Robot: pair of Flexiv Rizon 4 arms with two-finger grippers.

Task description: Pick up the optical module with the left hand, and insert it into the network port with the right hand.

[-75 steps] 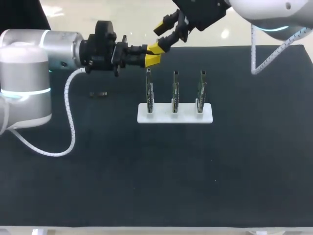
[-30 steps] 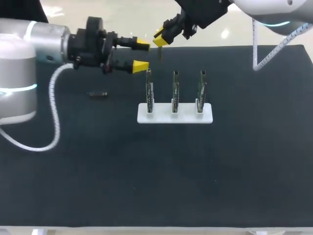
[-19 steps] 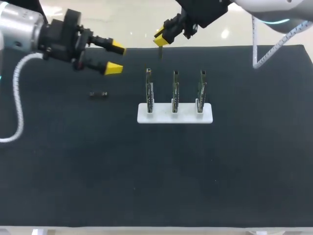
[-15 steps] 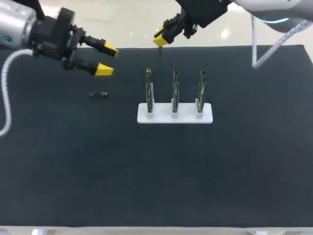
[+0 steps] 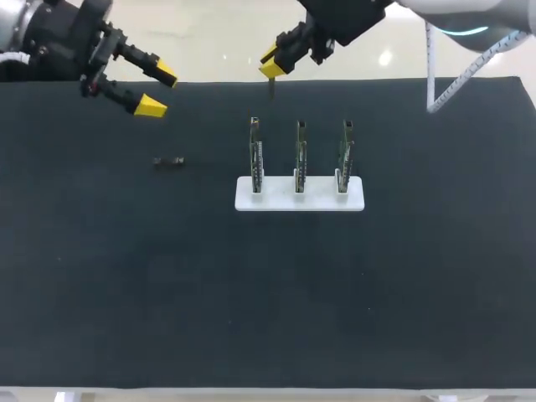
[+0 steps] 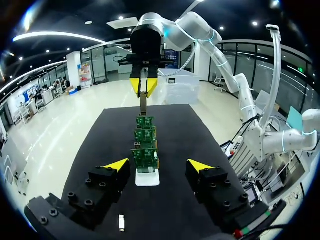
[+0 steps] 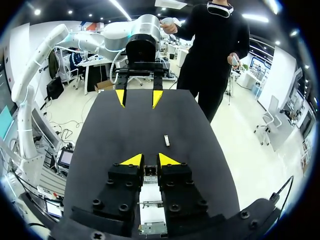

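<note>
My right gripper (image 5: 272,65) hangs over the table's far edge, behind the left-most of three upright circuit boards (image 5: 255,155). It is shut on a thin optical module (image 5: 272,89) that points down. In the right wrist view the module (image 7: 150,171) sits between the fingers of the right gripper (image 7: 150,160), above the white base (image 7: 151,210). My left gripper (image 5: 157,92) is at the far left, open and empty. In the left wrist view the left gripper (image 6: 158,165) faces the row of boards (image 6: 145,145) and the right gripper (image 6: 143,86).
The three boards stand in a white base (image 5: 299,201) at the middle of the black mat. A small dark part (image 5: 169,161) lies on the mat left of the base; it shows below the left gripper as the small part (image 6: 121,222).
My left gripper, open, has drawn back to the left and far side, away from the right gripper. The right gripper has stayed put with the module.
</note>
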